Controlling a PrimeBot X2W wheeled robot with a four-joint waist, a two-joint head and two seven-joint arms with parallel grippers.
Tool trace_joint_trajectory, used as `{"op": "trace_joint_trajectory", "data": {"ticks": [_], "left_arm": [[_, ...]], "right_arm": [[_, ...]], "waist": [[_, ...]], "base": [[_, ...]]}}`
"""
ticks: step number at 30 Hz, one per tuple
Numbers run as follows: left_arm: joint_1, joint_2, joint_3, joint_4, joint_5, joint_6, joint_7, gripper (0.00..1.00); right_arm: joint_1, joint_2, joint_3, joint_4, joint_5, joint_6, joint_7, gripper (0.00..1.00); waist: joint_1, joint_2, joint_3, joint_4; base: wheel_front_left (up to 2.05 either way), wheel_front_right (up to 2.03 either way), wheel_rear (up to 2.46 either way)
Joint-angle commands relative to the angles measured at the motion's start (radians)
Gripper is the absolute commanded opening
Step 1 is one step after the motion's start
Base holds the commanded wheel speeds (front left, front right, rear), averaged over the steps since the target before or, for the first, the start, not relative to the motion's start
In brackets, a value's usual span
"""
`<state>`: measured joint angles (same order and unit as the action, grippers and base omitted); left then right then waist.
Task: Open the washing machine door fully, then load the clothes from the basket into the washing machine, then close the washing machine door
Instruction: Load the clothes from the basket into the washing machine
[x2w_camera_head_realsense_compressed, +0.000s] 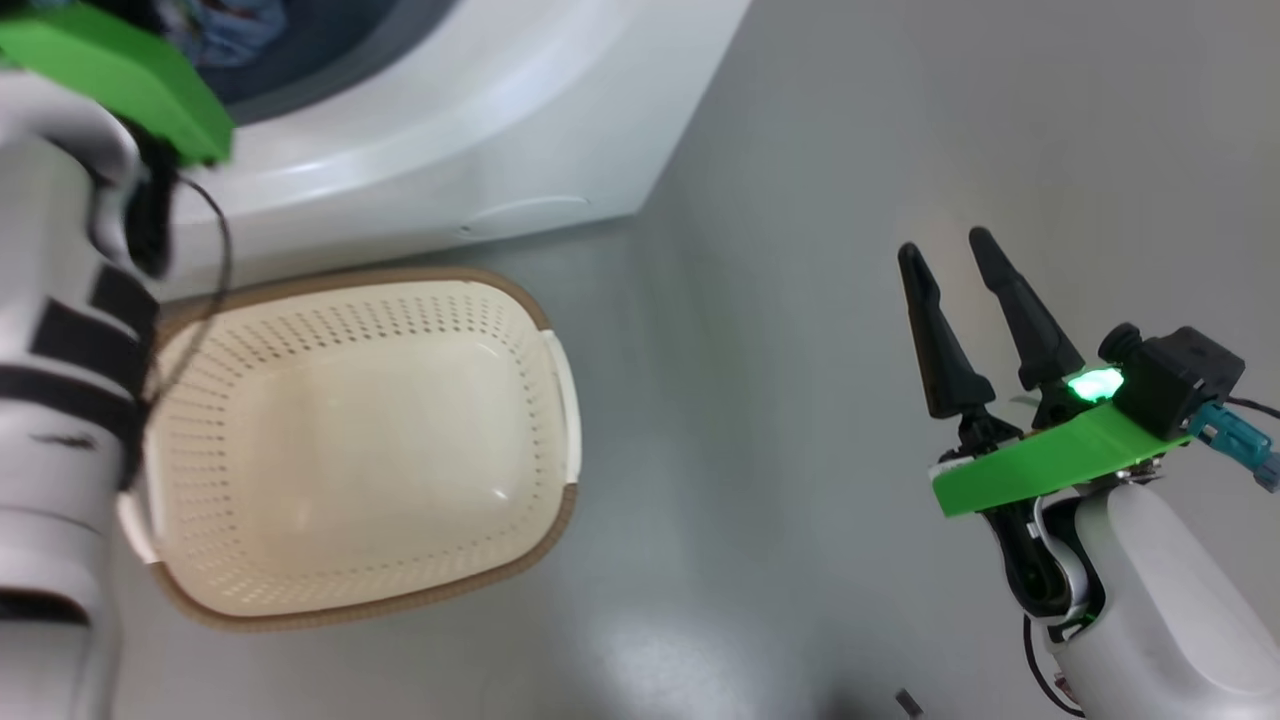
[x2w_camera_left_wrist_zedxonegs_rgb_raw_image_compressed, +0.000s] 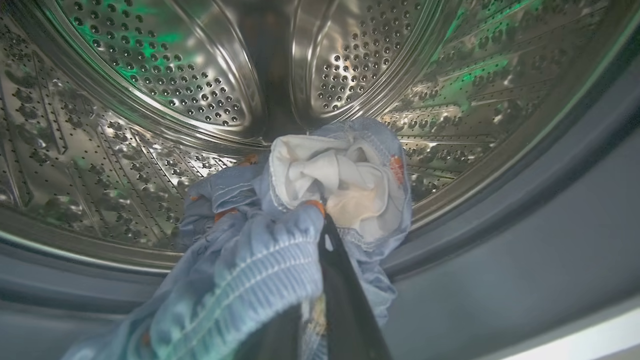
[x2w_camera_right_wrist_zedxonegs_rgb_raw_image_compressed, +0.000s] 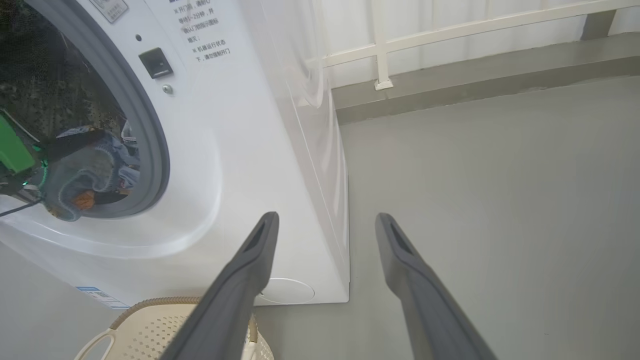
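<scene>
My left gripper (x2w_camera_left_wrist_zedxonegs_rgb_raw_image_compressed: 316, 214) is inside the washing machine's steel drum (x2w_camera_left_wrist_zedxonegs_rgb_raw_image_compressed: 150, 75), shut on a bunch of blue clothes (x2w_camera_left_wrist_zedxonegs_rgb_raw_image_compressed: 260, 250) with a white lining. One dark finger (x2w_camera_left_wrist_zedxonegs_rgb_raw_image_compressed: 340, 285) shows and cloth covers the other. From the right wrist view the same bundle (x2w_camera_right_wrist_zedxonegs_rgb_raw_image_compressed: 85, 170) hangs in the drum mouth. The cream basket (x2w_camera_head_realsense_compressed: 380, 440) stands empty on the floor in front of the white washing machine (x2w_camera_head_realsense_compressed: 480, 130). My right gripper (x2w_camera_head_realsense_compressed: 940, 245) is open over bare floor, to the right of the basket. The washing machine door is out of view.
My left forearm (x2w_camera_head_realsense_compressed: 60, 400) reaches past the basket's left side, its green wrist plate (x2w_camera_head_realsense_compressed: 120, 70) at the drum opening. A grey rubber gasket (x2w_camera_left_wrist_zedxonegs_rgb_raw_image_compressed: 525, 225) rings the drum. A white railing (x2w_camera_right_wrist_zedxonegs_rgb_raw_image_compressed: 450, 35) runs behind the machine. Grey floor (x2w_camera_head_realsense_compressed: 760, 450) lies right of the basket.
</scene>
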<state>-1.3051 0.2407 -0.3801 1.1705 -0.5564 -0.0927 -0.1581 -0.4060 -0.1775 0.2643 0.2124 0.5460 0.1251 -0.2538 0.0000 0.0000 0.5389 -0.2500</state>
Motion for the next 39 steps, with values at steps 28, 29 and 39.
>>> {"op": "trace_joint_trajectory", "data": {"ticks": [28, 29, 39], "left_arm": [[-0.249, 0.124, -0.064, -0.121, 0.182, 0.114, -0.102, 1.00], [-0.247, 0.118, -0.063, -0.093, 0.175, 0.111, -0.094, 1.00], [-0.252, 0.067, -0.055, 0.082, 0.123, 0.095, 0.085, 1.00]], "right_arm": [[-0.028, 0.060, 0.036, -0.032, -0.002, 0.006, -0.008, 1.00], [-0.028, 0.059, 0.037, -0.030, -0.002, 0.006, -0.008, 1.00], [-0.024, 0.037, 0.045, -0.018, -0.001, 0.006, -0.008, 1.00]], "waist": [[0.0000, 0.0000, 0.165, -0.133], [0.0000, 0.0000, 0.159, -0.131], [0.0000, 0.0000, 0.098, -0.108]], "base": [[0.00, 0.00, 0.00], [0.00, 0.00, 0.00], [0.00, 0.00, 0.00]]}}
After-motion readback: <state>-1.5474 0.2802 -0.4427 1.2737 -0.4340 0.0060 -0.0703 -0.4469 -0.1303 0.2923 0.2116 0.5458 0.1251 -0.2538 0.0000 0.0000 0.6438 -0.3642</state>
